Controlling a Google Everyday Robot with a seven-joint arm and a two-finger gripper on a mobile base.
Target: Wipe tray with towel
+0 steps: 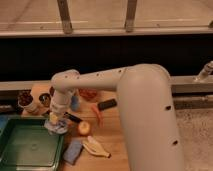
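Observation:
The green tray lies at the bottom left with its rim raised. My gripper hangs at the end of the white arm, just over the tray's far right corner. It is shut on the pale grey-blue towel, which bunches under the fingers and touches or nearly touches the tray's rim. The fingers themselves are mostly hidden by the wrist and the cloth.
On the wooden table sit a blue sponge, a banana peel and an apple right of the tray. Behind are small bowls, a blue cup, a red bowl and a black object.

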